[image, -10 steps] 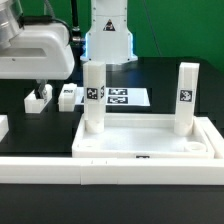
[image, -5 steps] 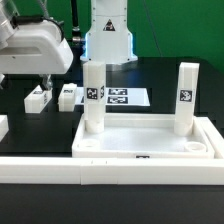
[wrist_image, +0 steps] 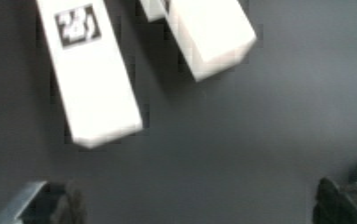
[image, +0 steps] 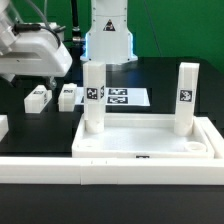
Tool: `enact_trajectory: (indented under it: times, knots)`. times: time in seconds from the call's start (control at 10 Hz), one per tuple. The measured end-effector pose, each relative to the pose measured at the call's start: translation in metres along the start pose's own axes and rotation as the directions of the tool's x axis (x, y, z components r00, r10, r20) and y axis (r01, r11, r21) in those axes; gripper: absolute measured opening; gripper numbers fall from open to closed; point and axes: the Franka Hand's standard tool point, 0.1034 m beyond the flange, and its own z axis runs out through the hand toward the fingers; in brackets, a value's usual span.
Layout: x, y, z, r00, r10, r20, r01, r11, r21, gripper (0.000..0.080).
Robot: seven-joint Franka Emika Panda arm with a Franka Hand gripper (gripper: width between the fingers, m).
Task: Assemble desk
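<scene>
Smooth white square legs (wrist_image: 95,80) on matte black table (wrist_image: 246,130); claw (wrist_image: 196,202) spread.

No readable words, numbers or brands anywhere. Only black-and-white marker tags:
- two on left upright leg (image: 94,98), exterior view's left
- one on right upright leg (image: 186,100)
- several on marker board (image: 128,97), mid-frame
- one on loose leg (wrist_image: 90,75), wrist view

Glossy white arm (image: 108,35), dark-fingered claw (wrist_image: 196,203)
</scene>
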Motion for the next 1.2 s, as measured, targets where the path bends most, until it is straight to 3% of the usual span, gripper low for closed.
enact_trajectory:
  times: [0.3,0.6,0.8,1.0,1.2]
  knots:
    - [0.0,0.001,0.001,0.999,0.001,0.036,-0.002,1.0,0.002,0.0649]
    - [-0.005,0.002,0.007,0.973,0.008,0.232,-0.012,1.0,0.014,0.0649]
    - [-0.023,0.0,0.018,0.94,0.016,0.341,-0.026,0.999,0.023,0.0649]
    - [-0.026,0.005,0.026,0.9,0.03,0.434,-0.044,0.999,0.023,0.0649]
    - [-0.023,0.005,0.028,0.905,0.029,0.424,-0.04,0.999,0.018,0.0649]
